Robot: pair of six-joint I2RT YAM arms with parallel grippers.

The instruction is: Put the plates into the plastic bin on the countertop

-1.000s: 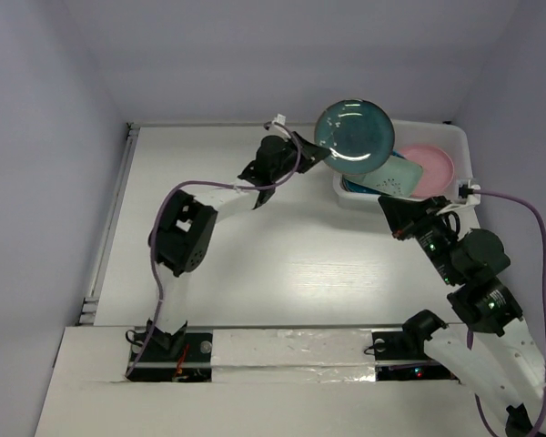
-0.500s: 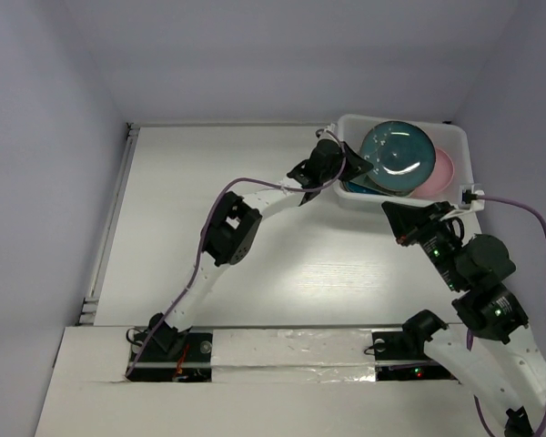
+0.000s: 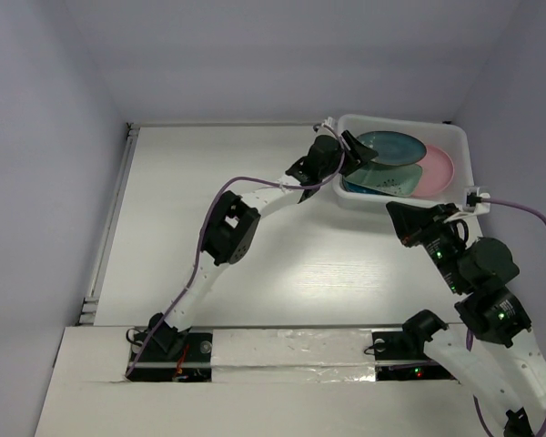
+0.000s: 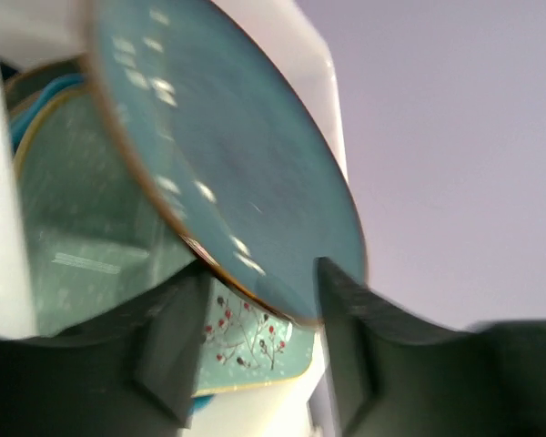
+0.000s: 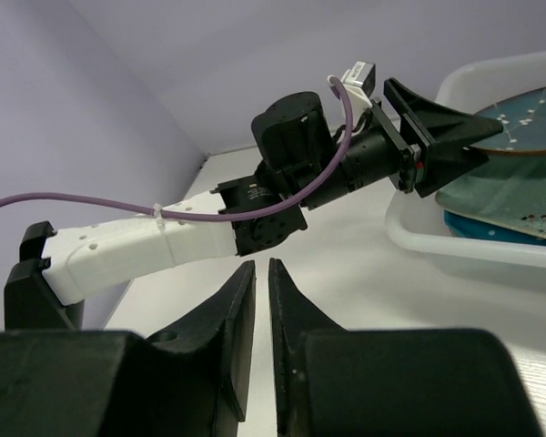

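Observation:
The dark teal round plate [image 3: 393, 148] lies nearly flat in the plastic bin [image 3: 464, 150] on top of the mint green flower plate [image 3: 396, 178]. The pink plate [image 3: 439, 168] lies beside them. My left gripper [image 3: 348, 148] is at the bin's left rim. Its jaws stand apart around the teal plate's near rim [image 4: 227, 155], and the mint plate [image 4: 246, 332] shows in the gap. A blue plate edge [image 5: 478, 223] shows under the mint plate [image 5: 510, 187]. The grey and navy plates are hidden. My right gripper [image 3: 393, 212] is shut and empty, in front of the bin.
The white countertop [image 3: 209, 182] stretches left of the bin, enclosed by lavender walls. The left arm [image 5: 164, 241] reaches across the middle of it toward the bin's left rim. The right gripper [image 5: 262, 269] hovers low over the surface.
My left arm carried the teal plate from above the bin's left corner down into the bin. The right arm barely moved.

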